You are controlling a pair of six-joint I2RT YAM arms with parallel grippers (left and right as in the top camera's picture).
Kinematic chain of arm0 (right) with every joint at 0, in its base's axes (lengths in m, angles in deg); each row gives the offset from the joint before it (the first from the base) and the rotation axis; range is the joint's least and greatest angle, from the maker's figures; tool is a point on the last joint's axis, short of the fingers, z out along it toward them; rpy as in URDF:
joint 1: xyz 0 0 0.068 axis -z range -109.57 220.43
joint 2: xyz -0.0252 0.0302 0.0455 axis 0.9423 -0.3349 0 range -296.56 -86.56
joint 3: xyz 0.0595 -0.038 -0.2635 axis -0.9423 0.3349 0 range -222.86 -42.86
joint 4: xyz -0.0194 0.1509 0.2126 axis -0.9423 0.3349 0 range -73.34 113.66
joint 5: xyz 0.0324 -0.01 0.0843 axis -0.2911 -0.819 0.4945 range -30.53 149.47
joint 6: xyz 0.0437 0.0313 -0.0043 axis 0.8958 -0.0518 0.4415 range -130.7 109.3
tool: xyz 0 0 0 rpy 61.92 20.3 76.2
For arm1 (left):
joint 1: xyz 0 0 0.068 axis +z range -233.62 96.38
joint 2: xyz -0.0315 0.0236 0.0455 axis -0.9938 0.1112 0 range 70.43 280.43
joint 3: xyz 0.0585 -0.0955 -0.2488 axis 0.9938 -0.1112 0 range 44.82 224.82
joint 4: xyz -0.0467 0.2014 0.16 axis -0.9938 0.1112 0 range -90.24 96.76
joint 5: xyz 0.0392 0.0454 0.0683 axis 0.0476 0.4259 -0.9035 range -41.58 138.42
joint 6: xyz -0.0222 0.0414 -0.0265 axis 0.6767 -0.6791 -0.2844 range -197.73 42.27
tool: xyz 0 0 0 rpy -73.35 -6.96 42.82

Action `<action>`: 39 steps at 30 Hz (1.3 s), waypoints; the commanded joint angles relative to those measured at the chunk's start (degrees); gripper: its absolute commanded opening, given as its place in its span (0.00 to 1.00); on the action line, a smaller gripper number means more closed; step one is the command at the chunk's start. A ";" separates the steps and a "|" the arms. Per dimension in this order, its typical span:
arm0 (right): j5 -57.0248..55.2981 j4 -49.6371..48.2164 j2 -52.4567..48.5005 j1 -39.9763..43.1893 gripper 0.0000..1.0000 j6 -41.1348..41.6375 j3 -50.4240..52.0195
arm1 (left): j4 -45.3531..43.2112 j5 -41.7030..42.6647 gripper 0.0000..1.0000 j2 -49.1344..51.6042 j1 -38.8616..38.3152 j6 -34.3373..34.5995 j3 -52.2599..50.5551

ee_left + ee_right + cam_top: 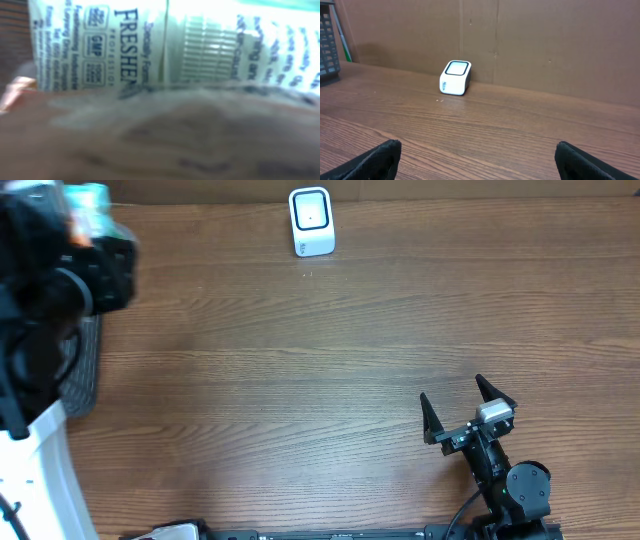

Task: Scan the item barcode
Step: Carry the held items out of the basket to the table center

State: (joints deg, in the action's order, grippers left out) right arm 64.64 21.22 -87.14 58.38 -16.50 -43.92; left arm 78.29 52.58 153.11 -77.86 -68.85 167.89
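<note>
The item point(140, 45) is a white pack with dark blue print and a teal edge. It fills the top of the left wrist view, very close and blurred. A washed-out striped patch point(210, 47) sits on its middle. In the overhead view the item point(88, 202) rides high at the far left corner, with my left gripper point(85, 225) shut on it, its fingers lost in blur. The white scanner point(311, 221) with a dark-rimmed window stands at the table's back edge, also seen as the scanner point(455, 77) in the right wrist view. My right gripper point(468, 405) rests open near the front right, holding nothing.
A dark mesh basket point(85, 365) stands at the left edge, partly under the left arm. It appears again as the basket point(327, 42) at the far left of the right wrist view. A brown cardboard wall point(545, 45) closes off the back behind the scanner.
</note>
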 commanded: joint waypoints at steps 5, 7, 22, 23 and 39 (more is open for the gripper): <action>0.22 -0.20 0.35 -0.13 1.00 0.22 0.59 | 0.04 -1.84 0.39 1.20 -15.50 1.18 -4.00; 0.22 -0.20 0.35 -0.13 1.00 0.22 0.59 | -0.09 -1.86 0.39 1.88 -19.08 1.75 -6.16; 0.22 -0.20 0.35 -0.13 1.00 0.22 0.59 | -16.26 -1.81 0.40 8.39 -40.00 7.80 -31.21; 0.22 -0.22 0.35 -0.13 1.00 0.22 0.59 | -17.64 -1.81 0.40 8.94 -41.05 8.13 -32.48; 0.22 -0.20 0.35 -0.13 1.00 0.22 0.59 | -26.43 -1.79 0.40 23.04 -53.88 9.29 -36.06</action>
State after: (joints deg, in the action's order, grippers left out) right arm 64.64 21.22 -87.14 58.38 -16.50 -43.92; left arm 53.22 51.12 174.99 -130.56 -60.67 131.61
